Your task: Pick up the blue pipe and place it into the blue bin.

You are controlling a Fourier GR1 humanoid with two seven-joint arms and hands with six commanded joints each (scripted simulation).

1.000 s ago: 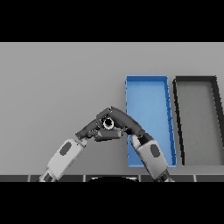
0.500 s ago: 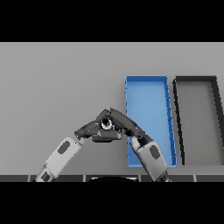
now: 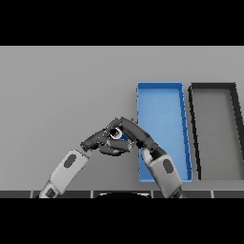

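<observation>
The blue pipe [image 3: 125, 137] is almost hidden — only a blue sliver is being seen between the two hands, just left of the blue bin [image 3: 161, 88]. The right hand [image 3: 132, 131] is being curled over it; the left hand [image 3: 102, 141] is being pressed in beside, fingers bent, its hold unclear. The pipe could be dropped short of the rim if the crowded hands are parted unevenly

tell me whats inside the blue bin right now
The blue bin shows only its bare blue floor, with no pipe in view. Its lower middle part is covered by the right arm, so that part cannot be checked. Both hands, left and right, meet just left of it.
</observation>
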